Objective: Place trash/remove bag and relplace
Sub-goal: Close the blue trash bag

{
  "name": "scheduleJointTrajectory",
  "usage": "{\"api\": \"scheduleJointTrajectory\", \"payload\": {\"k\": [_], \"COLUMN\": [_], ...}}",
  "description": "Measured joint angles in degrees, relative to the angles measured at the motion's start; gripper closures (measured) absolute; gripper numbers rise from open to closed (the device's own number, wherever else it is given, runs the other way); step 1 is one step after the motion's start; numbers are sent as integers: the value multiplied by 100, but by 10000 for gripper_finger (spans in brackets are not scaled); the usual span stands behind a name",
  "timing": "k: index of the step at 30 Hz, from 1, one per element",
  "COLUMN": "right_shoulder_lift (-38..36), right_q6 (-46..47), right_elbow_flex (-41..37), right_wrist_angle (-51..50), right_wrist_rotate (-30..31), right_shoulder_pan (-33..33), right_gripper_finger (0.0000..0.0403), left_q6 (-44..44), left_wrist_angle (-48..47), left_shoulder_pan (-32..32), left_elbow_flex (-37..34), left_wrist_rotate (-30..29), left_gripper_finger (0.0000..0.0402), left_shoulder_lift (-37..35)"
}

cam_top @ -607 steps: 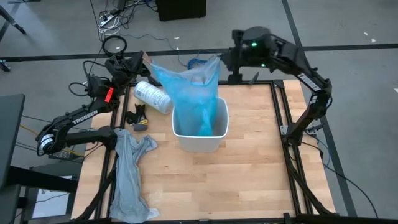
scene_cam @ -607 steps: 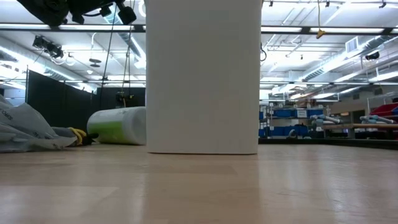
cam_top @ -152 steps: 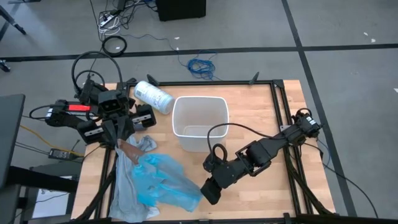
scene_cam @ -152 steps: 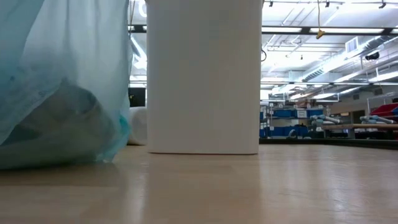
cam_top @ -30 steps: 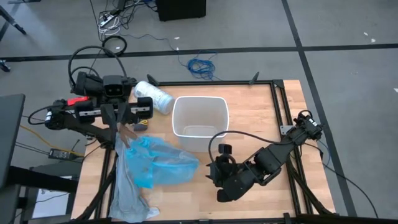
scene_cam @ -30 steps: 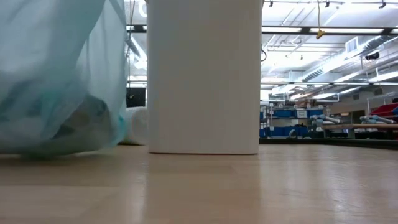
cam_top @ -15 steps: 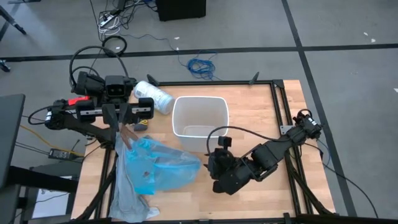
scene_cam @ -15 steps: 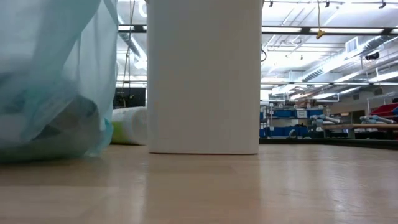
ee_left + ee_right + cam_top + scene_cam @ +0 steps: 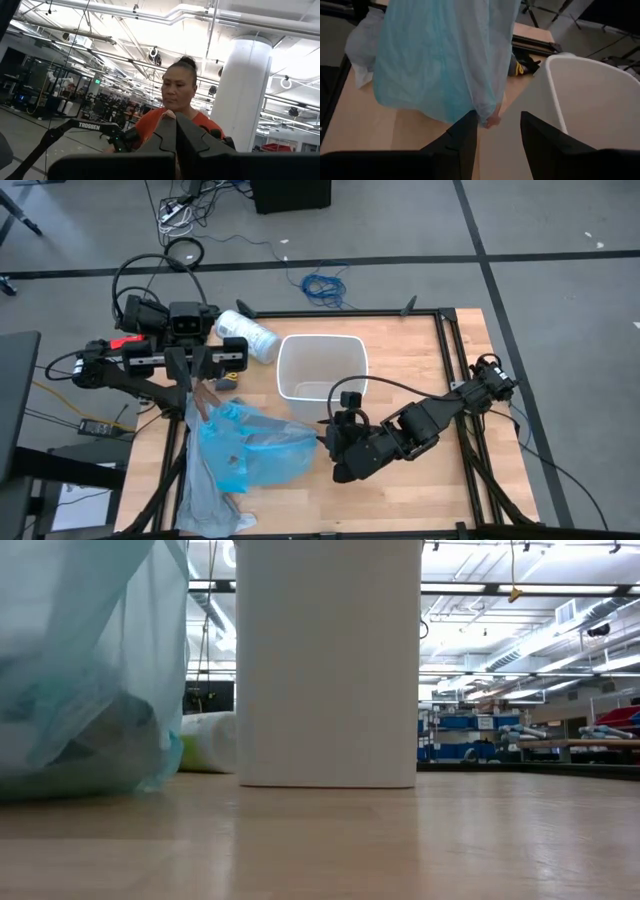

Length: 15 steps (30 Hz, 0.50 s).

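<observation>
Right end effector (image 9: 497,131) is held well above the tabletop (image 9: 420,370), its fingers parted with a corner of the bag (image 9: 250,452) hanging just at the gap; whether they pinch it cannot be told. Left end effector (image 9: 196,395) is closed tight on the bag's upper edge. White bin (image 9: 322,377) stands mid-tabletop, just beside the bag. Light-blue bag hangs from the left end effector over a grey liner (image 9: 205,495). A white roll (image 9: 247,335) lies behind the bin. A person (image 9: 179,107) shows in the left wrist view.
</observation>
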Motion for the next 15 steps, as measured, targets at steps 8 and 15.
{"api": "scheduleJointTrajectory", "payload": {"k": [8,15], "right_shoulder_lift": [-9,-106], "right_q6": [-135,1705], "right_elbow_flex": [-138,-138], "right_wrist_angle": [303,273], "right_wrist_rotate": [-268,-274], "right_shoulder_pan": [-180,-362], "right_gripper_finger": [278,286], "left_q6": [2,116], "left_wrist_angle": [-1,-5], "left_shoulder_pan": [-2,-1], "left_elbow_flex": [0,-2], "left_wrist_rotate": [11,92], "left_gripper_finger": [396,396], "left_shoulder_lift": [0,0]}}
